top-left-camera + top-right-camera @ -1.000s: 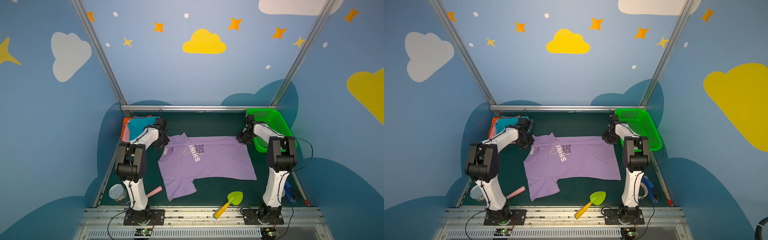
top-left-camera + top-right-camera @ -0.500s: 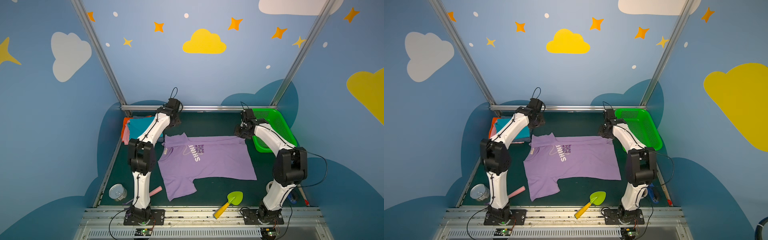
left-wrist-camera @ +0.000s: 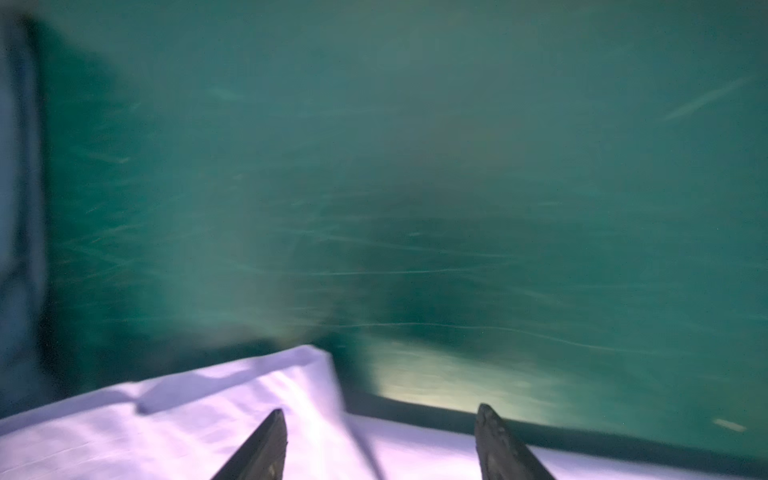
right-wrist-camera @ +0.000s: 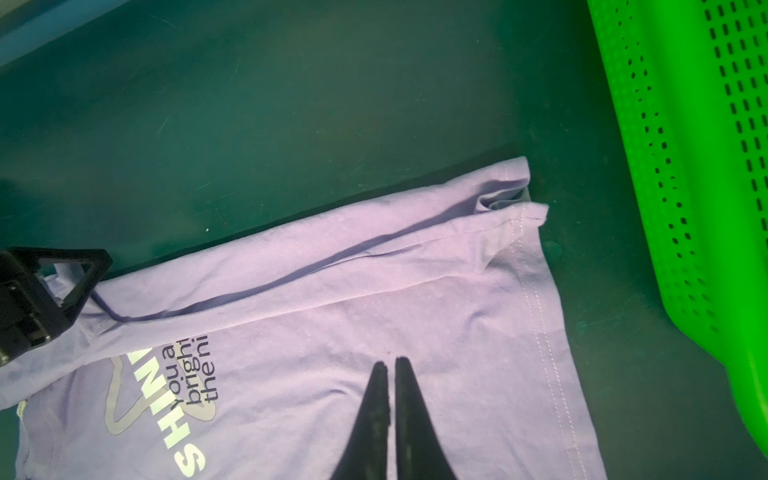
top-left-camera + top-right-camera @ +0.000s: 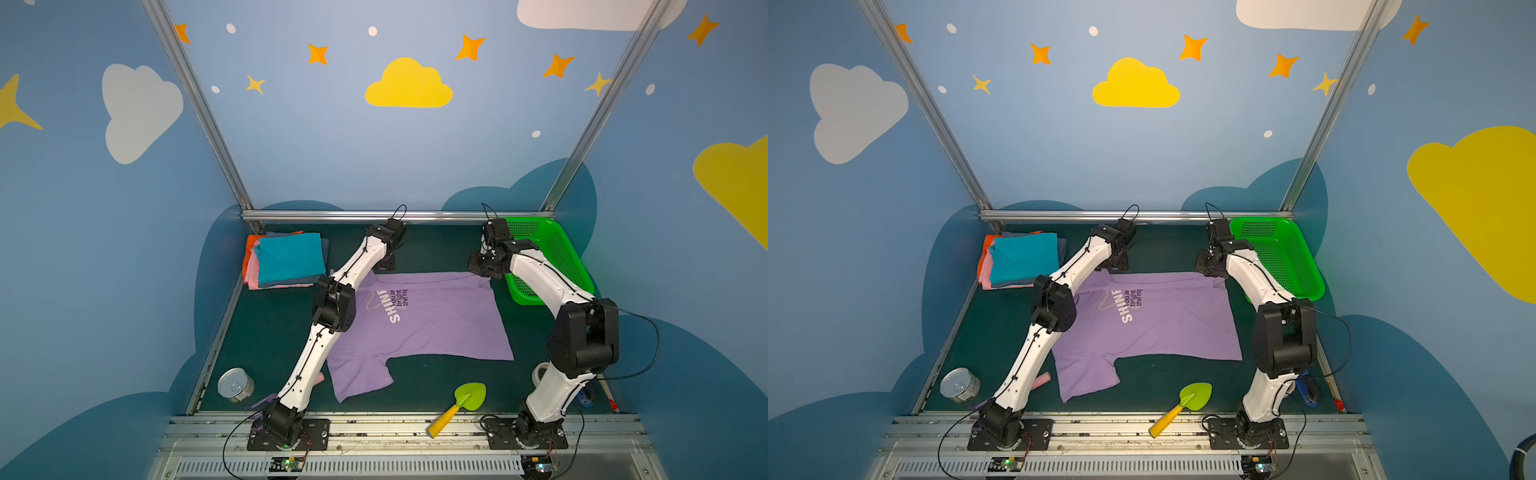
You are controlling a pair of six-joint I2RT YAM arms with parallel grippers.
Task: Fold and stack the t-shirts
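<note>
While the lavender t-shirt [image 5: 436, 328] lies flat, the left tool [image 3: 381, 409] stands spread; right tool [image 4: 390, 361] pressed together

- Dark green mat [image 5: 436, 249] as work surface.
- Spread flat at centre: lavender t-shirt [image 5: 432, 324], print up.
- Far left corner: stack of folded tees [image 5: 286, 259], teal on top.
- Far right: green basket [image 5: 524, 296].
- Near edge: tin can [image 5: 235, 384] at left, pink stick [image 5: 1042, 380], toy shovel [image 5: 463, 403] towards the right.
</note>
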